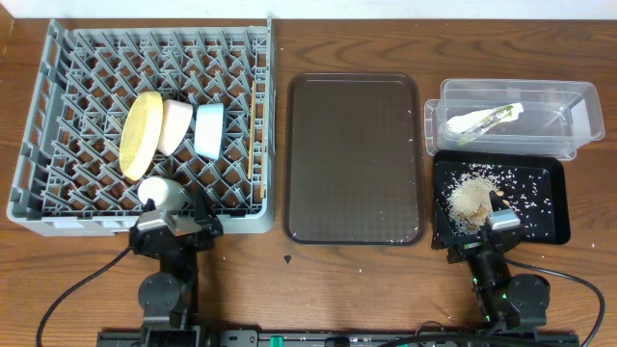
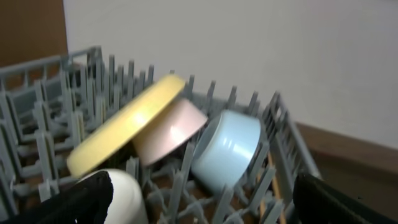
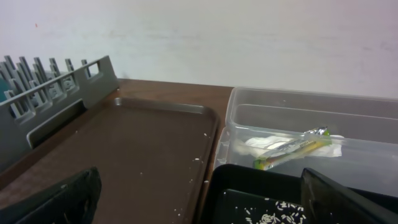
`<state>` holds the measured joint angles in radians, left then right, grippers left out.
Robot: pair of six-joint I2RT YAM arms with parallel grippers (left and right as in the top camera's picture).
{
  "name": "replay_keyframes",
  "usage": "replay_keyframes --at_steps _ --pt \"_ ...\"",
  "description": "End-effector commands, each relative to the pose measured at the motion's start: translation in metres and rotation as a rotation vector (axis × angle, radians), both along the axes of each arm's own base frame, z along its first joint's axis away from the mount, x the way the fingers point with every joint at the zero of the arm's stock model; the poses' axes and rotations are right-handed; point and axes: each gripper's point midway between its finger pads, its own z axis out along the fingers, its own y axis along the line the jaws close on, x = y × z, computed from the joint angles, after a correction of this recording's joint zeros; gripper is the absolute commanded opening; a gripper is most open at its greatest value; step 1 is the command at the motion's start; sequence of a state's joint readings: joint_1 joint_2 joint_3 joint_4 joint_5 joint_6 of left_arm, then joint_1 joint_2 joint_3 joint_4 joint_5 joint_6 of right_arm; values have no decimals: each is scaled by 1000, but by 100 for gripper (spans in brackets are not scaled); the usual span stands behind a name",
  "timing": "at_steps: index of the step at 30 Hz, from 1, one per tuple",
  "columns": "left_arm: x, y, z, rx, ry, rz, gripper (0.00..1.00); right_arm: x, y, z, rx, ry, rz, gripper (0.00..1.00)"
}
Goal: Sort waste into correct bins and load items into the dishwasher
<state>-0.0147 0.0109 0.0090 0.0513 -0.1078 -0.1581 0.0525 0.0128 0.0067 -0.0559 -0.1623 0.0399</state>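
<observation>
The grey dish rack (image 1: 58, 145) holds the yellow plate (image 1: 141, 135), the white bowl (image 1: 174, 125), the light blue bowl (image 1: 209, 129), the white cup (image 1: 158, 191) and the chopsticks (image 1: 253, 135). In the left wrist view the plate (image 2: 124, 121), white bowl (image 2: 171, 127), blue bowl (image 2: 227, 146) and cup (image 2: 127, 199) stand among the pegs. My left gripper (image 2: 202, 208) is open and empty at the rack's front edge. The clear tub (image 1: 569, 111) holds the tissue and wrapper (image 1: 482, 120), also visible in the right wrist view (image 3: 289, 147). The black tray (image 1: 554, 207) holds rice scraps (image 1: 470, 200). My right gripper (image 3: 199, 205) is open and empty at its front.
The dark brown serving tray (image 1: 352, 159) lies between the rack and the bins, with a few stray rice grains on it. In the right wrist view it (image 3: 137, 155) fills the left half. A pale wall stands behind the table.
</observation>
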Motion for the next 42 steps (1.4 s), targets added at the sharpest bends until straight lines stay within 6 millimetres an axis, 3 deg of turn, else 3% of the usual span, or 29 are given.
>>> replay_keyframes --at_steps 1,7,12,42 --pt "-1 3 1 -4 -11 13 93 0 -3 -1 -12 0 -11 99" --pt "-1 2 -5 -4 13 13 93 0 -3 -1 -12 0 -11 99" --pt "-3 2 -29 -2 113 13 93 0 -3 -1 -12 0 -11 99" --pt "-3 2 -28 -2 110 13 93 0 -3 -1 -12 0 -11 99"
